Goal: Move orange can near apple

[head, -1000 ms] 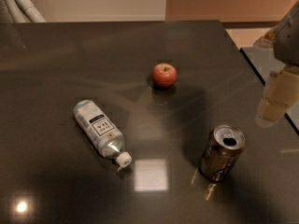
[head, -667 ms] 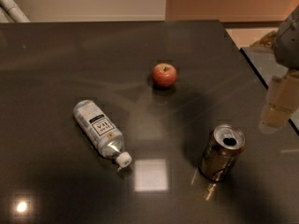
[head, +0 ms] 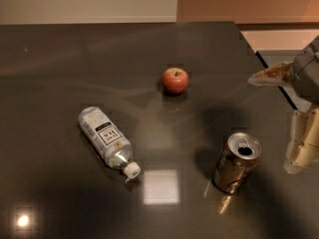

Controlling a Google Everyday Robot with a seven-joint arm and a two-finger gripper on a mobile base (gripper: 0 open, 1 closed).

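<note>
The orange can (head: 236,163) stands upright on the dark table (head: 60,54) at the front right, its silver top with the drinking hole facing up. The red apple (head: 175,80) sits near the table's middle, well behind and left of the can. My gripper (head: 286,112) hangs at the right edge of the view, to the right of the can and apart from it. Its two tan fingers (head: 301,146) are spread with nothing between them.
A clear plastic bottle (head: 105,139) with a white cap lies on its side at the front left. The table's right edge (head: 259,59) runs just behind the gripper. A bright light reflection lies on the table between bottle and can.
My gripper has come lower in the view, closer to the can's level. The can, apple and bottle have not moved.
</note>
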